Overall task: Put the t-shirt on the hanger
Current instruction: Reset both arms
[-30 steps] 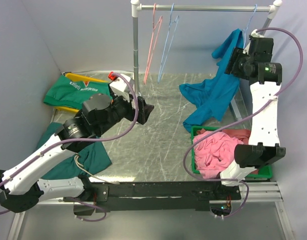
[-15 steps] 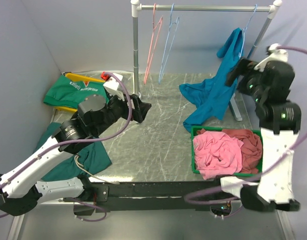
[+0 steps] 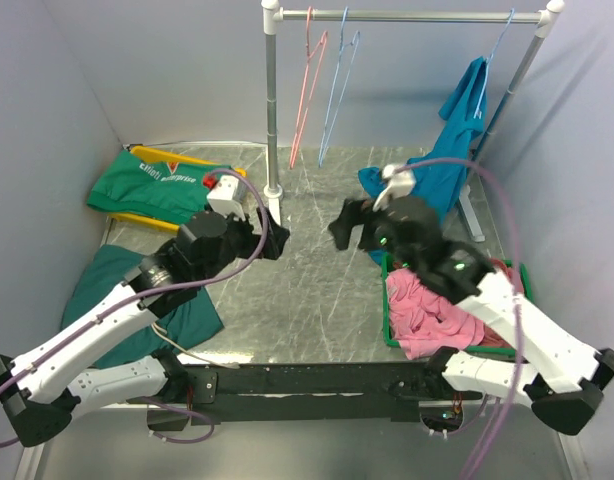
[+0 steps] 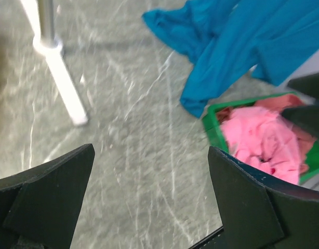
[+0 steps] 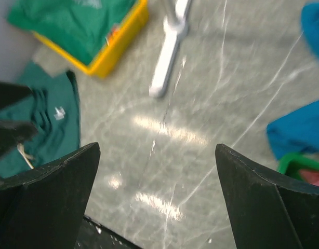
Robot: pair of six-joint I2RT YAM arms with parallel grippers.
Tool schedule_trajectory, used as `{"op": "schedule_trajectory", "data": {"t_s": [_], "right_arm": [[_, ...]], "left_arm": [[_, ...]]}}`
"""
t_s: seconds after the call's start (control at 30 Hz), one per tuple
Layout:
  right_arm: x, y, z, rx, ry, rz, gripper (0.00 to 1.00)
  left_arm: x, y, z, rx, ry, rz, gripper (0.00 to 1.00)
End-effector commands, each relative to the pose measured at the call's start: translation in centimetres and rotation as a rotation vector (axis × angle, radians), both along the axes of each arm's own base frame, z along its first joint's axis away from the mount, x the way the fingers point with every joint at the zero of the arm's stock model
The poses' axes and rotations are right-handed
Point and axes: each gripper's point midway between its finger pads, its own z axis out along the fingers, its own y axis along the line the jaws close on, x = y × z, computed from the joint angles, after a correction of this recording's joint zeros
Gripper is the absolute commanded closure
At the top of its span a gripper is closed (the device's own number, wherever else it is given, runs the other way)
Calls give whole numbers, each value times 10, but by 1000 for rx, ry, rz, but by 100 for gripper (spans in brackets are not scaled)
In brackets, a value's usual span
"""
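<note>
At the right end of the clothes rail (image 3: 407,16) the light blue wire hanger (image 3: 500,38) hangs by its hook. The teal t-shirt (image 3: 467,95) droops from it in a long fold, its lower part trailing onto the worktop (image 3: 307,300) just behind the green crate (image 3: 386,310). How the shirt sits on the wire cannot be made out. The crate holds a crumpled pink garment (image 3: 422,310).

The left gripper (image 3: 272,236) hovers over the middle of the worktop, near the foot of the rail's post. Its jaws stand wide apart with nothing between them. The right gripper (image 3: 345,226) hangs a little to its right, close to the shirt, jaws likewise spread fully and holding nothing.

Two spare wire hangers, a pink one (image 3: 309,80) and a blue one (image 3: 337,85), hang near the rail's left end. At far left a green cloth with white lettering (image 3: 152,180) lies in a yellow tray.
</note>
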Motion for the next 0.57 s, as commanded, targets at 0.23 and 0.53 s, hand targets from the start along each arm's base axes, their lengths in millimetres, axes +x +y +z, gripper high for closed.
{"op": "schedule_trajectory", "data": {"t_s": [0.23, 0.53], "right_arm": [[0, 28, -45, 169, -55, 30, 0], [-2, 19, -43, 243, -122, 7, 0]], "left_arm": [[3, 25, -44, -103, 78, 190, 3], [7, 22, -40, -87, 61, 184, 3]]}}
